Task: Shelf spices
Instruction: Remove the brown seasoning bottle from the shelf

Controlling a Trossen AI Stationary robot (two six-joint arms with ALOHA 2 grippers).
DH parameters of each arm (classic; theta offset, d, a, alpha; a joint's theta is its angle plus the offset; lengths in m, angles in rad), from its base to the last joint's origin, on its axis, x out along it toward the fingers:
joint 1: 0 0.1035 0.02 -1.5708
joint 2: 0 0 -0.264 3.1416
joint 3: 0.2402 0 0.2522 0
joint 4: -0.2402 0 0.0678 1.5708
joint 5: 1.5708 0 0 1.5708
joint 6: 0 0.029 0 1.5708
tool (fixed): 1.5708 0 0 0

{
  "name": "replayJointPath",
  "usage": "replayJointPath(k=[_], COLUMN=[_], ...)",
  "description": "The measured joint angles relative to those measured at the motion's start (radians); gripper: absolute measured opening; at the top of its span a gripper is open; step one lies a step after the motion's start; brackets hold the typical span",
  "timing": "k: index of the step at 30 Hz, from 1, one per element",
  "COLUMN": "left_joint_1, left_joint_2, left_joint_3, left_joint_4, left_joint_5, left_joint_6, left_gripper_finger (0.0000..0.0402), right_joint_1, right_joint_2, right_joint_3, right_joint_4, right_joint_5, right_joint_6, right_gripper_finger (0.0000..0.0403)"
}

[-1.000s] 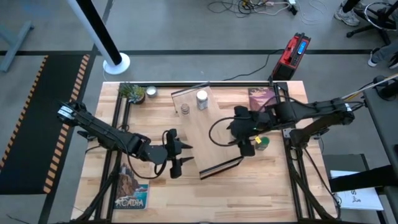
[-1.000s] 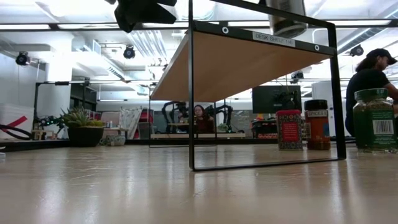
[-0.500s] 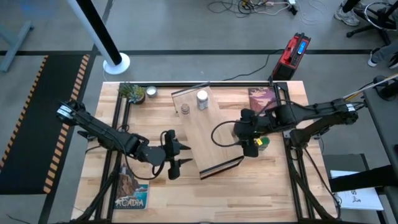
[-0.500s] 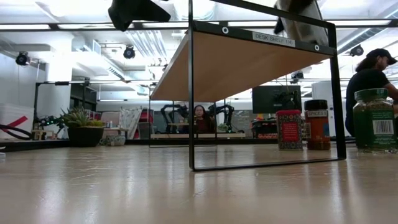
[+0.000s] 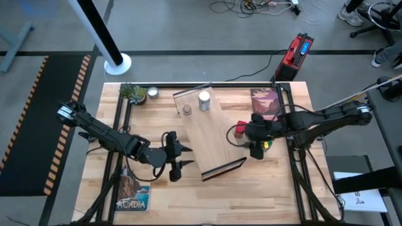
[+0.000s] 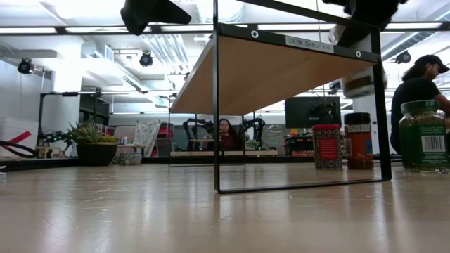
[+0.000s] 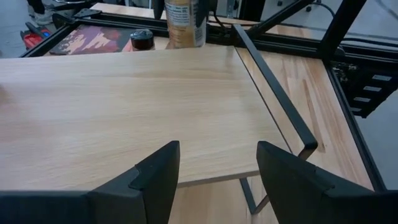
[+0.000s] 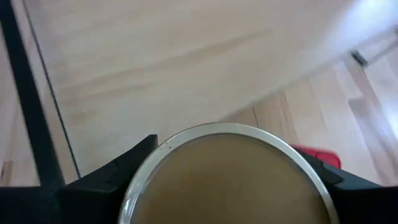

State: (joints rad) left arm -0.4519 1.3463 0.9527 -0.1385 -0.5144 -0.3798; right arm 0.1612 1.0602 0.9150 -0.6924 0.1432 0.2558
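The right tool [image 5: 254, 139] is clamped on the wide tan-lidded jar [image 8: 229, 176]; in the right wrist view its fingers press both sides of the body. It hangs at the right edge of the shelf [image 5: 210, 135], above the spices still on the tabletop [image 5: 163, 194].

Risks, as judged:
- The red square tin [image 6: 326, 146], black-lidded jar [image 6: 359, 140] and green-lidded jar [image 6: 423, 135] stand close together below the carried jar. A low pass could topple one.
- The grip is on the sides of the jar's body. A sideways knock against the shelf frame could drop the jar.
- The white-capped jar [image 5: 204, 100] and small brown jar [image 5: 186, 110] already occupy the shelf's far end. Set the next jar well apart from them.

The left tool [image 7: 214, 174] waits with fingers spread at the shelf's near left side.

Legible writing:
- Shelf front rail, low view: "DESK SHELF", remainder unclear.
- Book [image 5: 132, 191]: "ACADIA".
- Jar labels: too small to read.
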Motion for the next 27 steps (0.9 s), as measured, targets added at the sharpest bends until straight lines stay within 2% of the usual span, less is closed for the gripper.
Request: replayJointPath(k=[8,27], left_joint_1=[0.0,0.0], left_joint_2=[-0.001,-0.001], left_joint_3=[0.0,0.0], left_joint_4=[0.0,-0.034], left_joint_5=[0.0,-0.012], left_joint_6=[-0.004,-0.026], left_gripper_finger=[0.0204,0.0204], right_joint_1=[0.007,0.007], right_joint_2=[-0.1,-0.096], right_joint_3=[-0.151,-0.395], right_joint_4=[0.095,0.385], right_joint_5=[0.015,0.038], right_joint_6=[0.087,0.113], right_gripper_finger=[0.0246,0.0248])
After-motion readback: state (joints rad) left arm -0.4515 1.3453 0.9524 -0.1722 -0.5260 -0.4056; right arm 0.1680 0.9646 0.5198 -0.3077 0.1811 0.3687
